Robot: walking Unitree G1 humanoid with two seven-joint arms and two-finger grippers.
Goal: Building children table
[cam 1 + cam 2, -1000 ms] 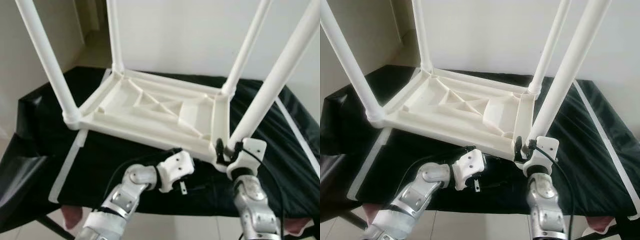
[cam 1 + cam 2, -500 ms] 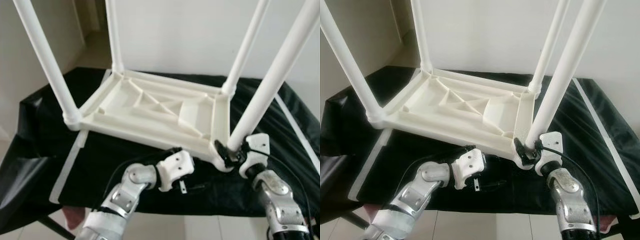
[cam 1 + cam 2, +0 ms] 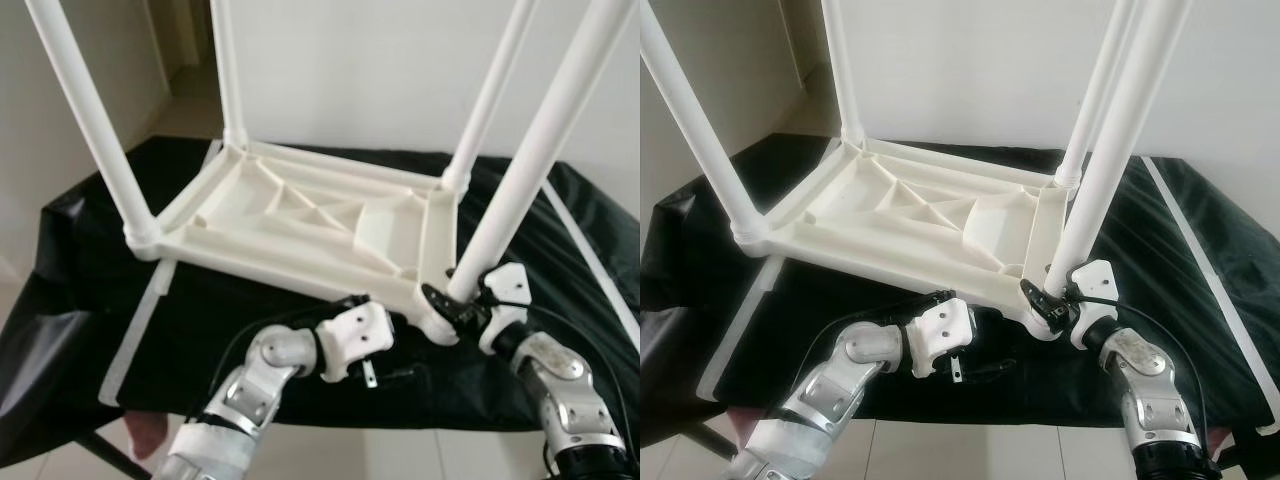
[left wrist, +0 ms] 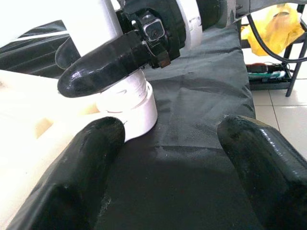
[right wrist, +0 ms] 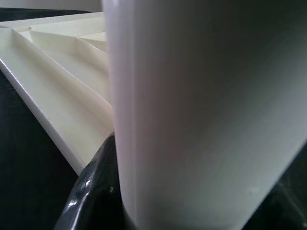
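On the black cloth (image 3: 90,300) lies the upturned white table (image 3: 300,225), legs in the air. At its near right corner, the right gripper (image 3: 455,300) pinches the base of a leg (image 3: 530,150). Beside it, the left gripper (image 4: 163,158) rests spread on bare cloth near the front edge.

table legs (image 3: 545,150) cut off at top

The upturned tabletop (image 3: 310,225) is lying on the cloth-covered surface (image 3: 250,330), its four legs standing up from the corners. The right tool (image 3: 452,303) is gripping the near right leg (image 3: 520,180) at its base. The left tool (image 4: 163,158) is resting low on the surface just before the tabletop's near edge, fingers (image 4: 72,191) spread toward that corner socket (image 4: 129,103).
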